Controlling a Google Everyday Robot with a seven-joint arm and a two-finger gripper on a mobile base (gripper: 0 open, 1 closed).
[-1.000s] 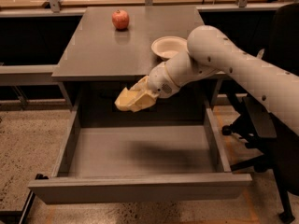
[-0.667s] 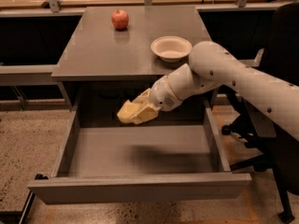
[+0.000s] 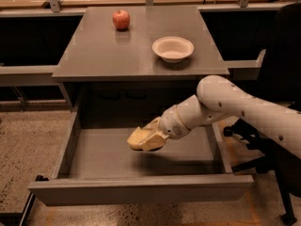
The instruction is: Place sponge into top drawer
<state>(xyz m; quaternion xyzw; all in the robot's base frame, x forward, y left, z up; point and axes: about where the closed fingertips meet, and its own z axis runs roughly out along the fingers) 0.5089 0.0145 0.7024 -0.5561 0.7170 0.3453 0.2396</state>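
Observation:
The top drawer (image 3: 141,190) is pulled wide open below the grey cabinet top; its floor is bare. My gripper (image 3: 150,135) reaches in from the right on the white arm and hangs low inside the drawer, just above the floor near the middle. It is opening, with nothing between the cream fingers. A shadow lies on the drawer floor right under the gripper.
A red apple (image 3: 121,19) stands at the back of the cabinet top (image 3: 94,55). A white bowl (image 3: 172,48) sits to its right. A black chair (image 3: 282,60) stands to the right of the drawer. The floor is speckled.
The arm has moved down and forward, from the level of the cabinet's front edge into the open drawer, close above its floor.

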